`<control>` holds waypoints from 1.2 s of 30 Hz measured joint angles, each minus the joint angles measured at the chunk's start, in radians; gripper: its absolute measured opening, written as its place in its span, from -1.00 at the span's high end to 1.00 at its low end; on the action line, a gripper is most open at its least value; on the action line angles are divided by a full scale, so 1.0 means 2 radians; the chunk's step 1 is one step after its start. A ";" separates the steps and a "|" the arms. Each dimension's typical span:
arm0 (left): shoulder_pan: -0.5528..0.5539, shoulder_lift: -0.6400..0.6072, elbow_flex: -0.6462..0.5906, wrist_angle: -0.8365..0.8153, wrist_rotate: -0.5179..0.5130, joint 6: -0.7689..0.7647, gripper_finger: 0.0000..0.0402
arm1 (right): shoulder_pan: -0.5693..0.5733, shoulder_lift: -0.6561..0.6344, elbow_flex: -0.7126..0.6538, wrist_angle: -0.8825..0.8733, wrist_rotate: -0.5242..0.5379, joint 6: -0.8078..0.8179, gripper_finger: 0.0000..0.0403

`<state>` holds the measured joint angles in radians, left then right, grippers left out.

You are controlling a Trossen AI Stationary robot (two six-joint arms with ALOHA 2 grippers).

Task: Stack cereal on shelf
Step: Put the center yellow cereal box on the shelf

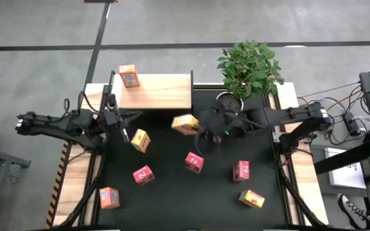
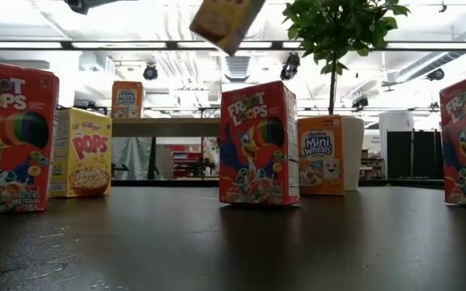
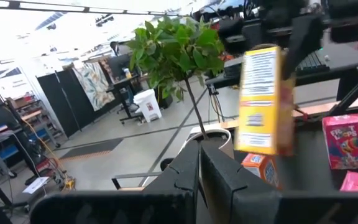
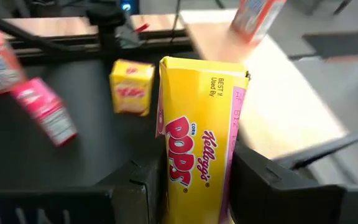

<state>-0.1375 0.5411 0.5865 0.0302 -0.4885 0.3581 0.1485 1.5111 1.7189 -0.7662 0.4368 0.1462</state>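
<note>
My right gripper [image 1: 201, 125] is shut on a yellow cereal box [image 1: 185, 124], held in the air just near of the shelf [image 1: 162, 91], a light wooden board at the table's far side. One orange box [image 1: 128, 76] stands on the shelf's left end. Three red boxes [image 1: 194, 162], two yellow boxes [image 1: 140, 140] and an orange box [image 1: 110, 197] sit on the black tabletop. Another orange box [image 2: 322, 153] stands by the white plant pot. My left gripper [image 1: 124, 122] hovers shut near the shelf's left front corner, touching nothing. My right gripper pinches the yellow box [image 4: 194, 149] between its two fingers [image 4: 145, 186], one on each of two opposite faces, with the printed narrow side facing the wrist camera. The fingers reach in from the table's right. The box is lifted clear of the table and shows tilted in the low view [image 2: 226, 23].
A potted plant [image 1: 249, 67] in a white pot stands at the table's far right, right of the shelf and close behind my right arm. Pale wooden strips [image 1: 76, 186] run along both table sides. Cables and equipment lie off the table's right.
</note>
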 joint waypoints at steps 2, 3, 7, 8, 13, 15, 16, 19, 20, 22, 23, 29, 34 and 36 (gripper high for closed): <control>0.000 -0.007 -0.005 0.004 0.000 0.000 1.00 | -0.018 0.021 0.032 0.000 0.000 -0.035 0.37; 0.000 -0.010 -0.008 0.008 0.000 0.000 1.00 | -0.027 0.032 0.049 -0.002 0.000 -0.052 0.37; 0.000 -0.027 -0.017 0.012 0.000 0.000 1.00 | -0.056 0.078 0.116 -0.006 0.000 -0.114 0.37; 0.000 -0.031 -0.018 0.011 0.000 0.000 1.00 | -0.062 0.091 0.132 -0.007 -0.001 -0.128 0.37; 0.000 -0.044 -0.020 0.007 -0.001 0.000 1.00 | -0.093 0.148 0.202 -0.010 -0.001 -0.178 0.37; 0.000 -0.046 -0.020 0.004 -0.001 0.000 1.00 | -0.103 0.170 0.226 -0.015 -0.001 -0.191 0.37; 0.000 -0.047 -0.020 0.004 -0.001 0.000 1.00 | -0.108 0.181 0.239 -0.015 -0.001 -0.197 0.37; 0.000 -0.046 -0.021 0.003 -0.001 0.000 1.00 | -0.122 0.213 0.273 -0.016 -0.001 -0.215 0.37; 0.000 -0.046 -0.021 0.003 -0.001 0.000 1.00 | -0.126 0.224 0.286 -0.018 -0.003 -0.219 0.37; 0.000 -0.045 -0.021 0.003 -0.001 0.000 1.00 | -0.135 0.247 0.308 -0.028 -0.019 -0.227 0.37; 0.000 -0.045 -0.021 0.003 -0.001 0.000 1.00 | -0.139 0.256 0.317 -0.028 -0.028 -0.231 0.37; 0.000 -0.045 -0.021 0.003 0.000 0.000 1.00 | -0.163 0.279 0.316 -0.028 -0.044 -0.249 0.37; 0.000 -0.045 -0.021 0.003 0.000 0.000 1.00 | -0.180 0.286 0.315 -0.045 -0.083 -0.240 0.37; 0.000 -0.045 -0.021 0.003 0.000 0.000 1.00 | -0.183 0.287 0.315 -0.043 -0.094 -0.236 0.36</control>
<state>-0.1375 0.4519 0.5449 0.0364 -0.4892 0.3580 -0.2166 2.0853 2.3497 -0.8515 0.2488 -0.3266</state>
